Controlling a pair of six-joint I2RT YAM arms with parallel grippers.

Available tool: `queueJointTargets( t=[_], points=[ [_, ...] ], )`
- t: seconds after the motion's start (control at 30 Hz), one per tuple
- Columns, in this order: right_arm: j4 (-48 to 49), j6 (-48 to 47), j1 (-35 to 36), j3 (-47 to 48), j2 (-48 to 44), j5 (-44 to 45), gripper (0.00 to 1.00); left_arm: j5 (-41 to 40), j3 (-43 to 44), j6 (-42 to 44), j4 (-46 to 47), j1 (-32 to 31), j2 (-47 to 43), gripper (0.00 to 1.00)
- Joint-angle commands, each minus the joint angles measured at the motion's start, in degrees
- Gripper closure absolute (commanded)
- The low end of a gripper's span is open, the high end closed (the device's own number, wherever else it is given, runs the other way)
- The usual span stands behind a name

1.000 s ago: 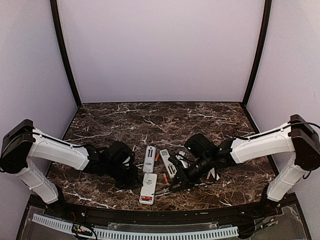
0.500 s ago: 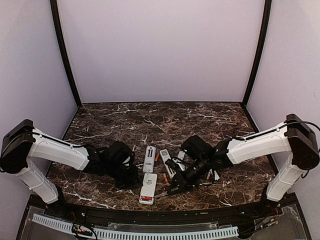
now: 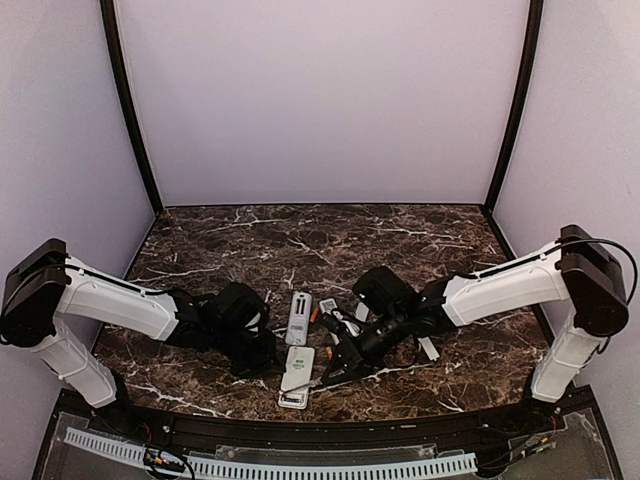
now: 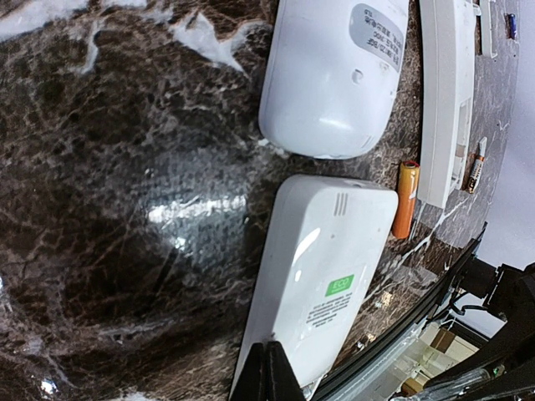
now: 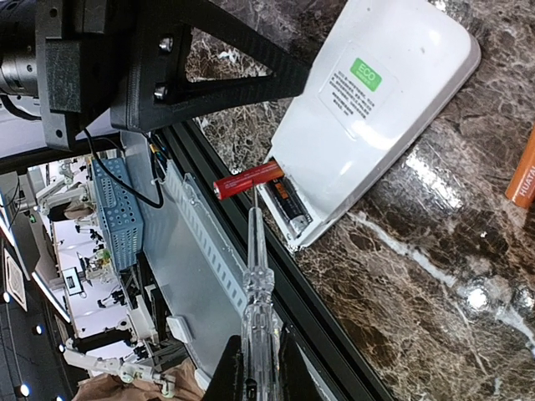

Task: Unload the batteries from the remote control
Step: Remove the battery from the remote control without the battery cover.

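Top view: high, from near side, looking down and forward over whole desk point(image 3: 400, 235). Left wrist: very close, low over desk. Right wrist: close, sighting along clear probe point(image 5: 259, 292) toward near edge. All three catch near remote point(image 3: 297, 372).

remotes point(image 3: 299, 318) and batteries point(image 4: 406, 199) on marble table point(image 3: 300, 240)

On the desk point(image 3: 200, 250) we find three remotes between the arms. The nearest remote point(image 3: 296, 376) lies just before the second remote point(image 3: 299, 318), and the third remote point(image 4: 447, 92) lies to their right. A loose battery point(image 4: 406, 199) rests between the nearest and third. At the nearest remote's near end a jutting battery point(image 5: 249, 179) sticks out sideways, a seated battery point(image 5: 288, 203) lies inside, and a tool point(image 5: 257, 276) points its tip at the jutting one.
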Motion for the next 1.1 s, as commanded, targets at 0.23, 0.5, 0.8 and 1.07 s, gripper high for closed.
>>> queueJointTargets(
  t=[0.23, 0.5, 0.8, 1.07],
  points=[
    [2.9, 0.0, 0.6, 2.5, 2.7, -1.9, 1.00, 0.5, -0.8, 0.1, -1.3, -1.6, 2.6, 0.98],
    [3.1, -0.6, 0.6, 4.1, 4.2, -2.6, 1.00, 0.6, -0.8, 0.1, -1.2, -1.6, 2.6, 0.98],
    [-2.6, -2.2, 0.5, 4.0, 0.5, 2.2, 1.00, 0.4, -1.0, -0.2, -1.0, -1.7, 2.3, 0.98],
    [-6.3, -0.7, 0.6, -1.2, -4.6, 4.8, 1.00, 0.7, -1.1, -0.2, -0.5, -1.7, 2.4, 0.98]
  ],
)
